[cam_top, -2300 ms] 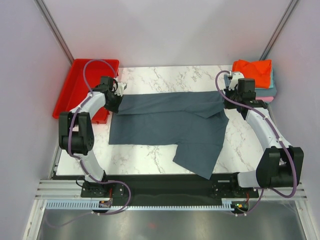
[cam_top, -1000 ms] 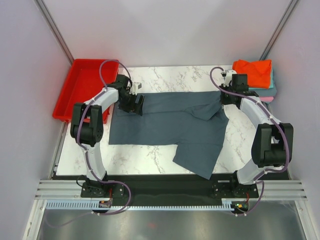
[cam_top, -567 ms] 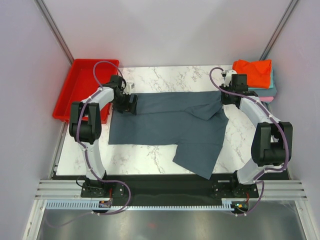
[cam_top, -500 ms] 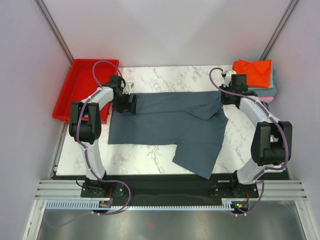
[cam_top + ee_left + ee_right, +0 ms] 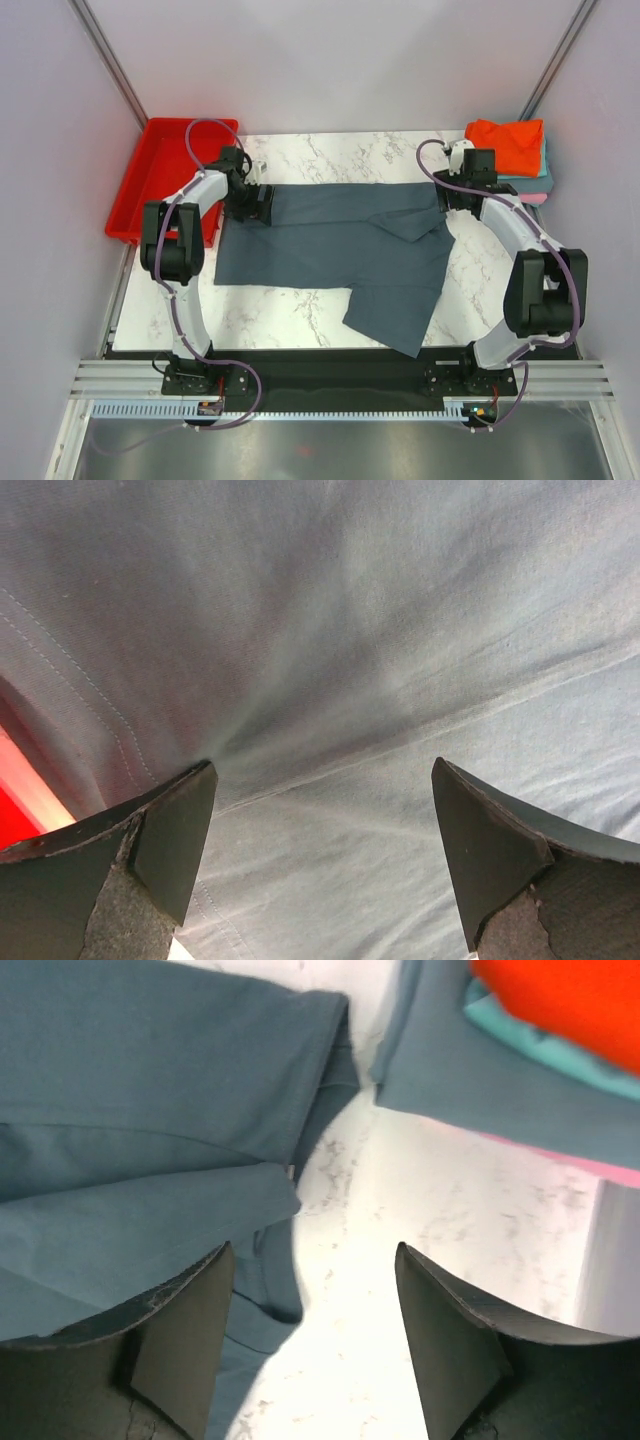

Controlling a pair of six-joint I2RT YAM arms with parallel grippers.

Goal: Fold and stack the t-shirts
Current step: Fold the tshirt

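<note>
the big blue-grey shirt lies spread out flat on the white marble table. it is soft and a bit wrinkly, with thin stitch lines near its edge. its far edge runs almost straight from one gripper to the other. one part is folded over just by the right gripper, and a long piece sticks out toward the arm bases.

the left gripper sits low over the shirt's far left corner. its two dark fingers stand wide apart, with only flat cloth under and between them. it holds nothing. a bit of the red tray shows just to the left of this gripper.

the right gripper is over the shirt's far right corner. its jaws are wide apart too, and it grips nothing. the shirt's folded edge lies under one finger, and bare table shows between the two.

just past the right gripper, to its right, is a small pile of folded shirts. the orange-red shirt is on top, then the teal shirt, then the grey-blue shirt, and the pink shirt at the bottom.
</note>
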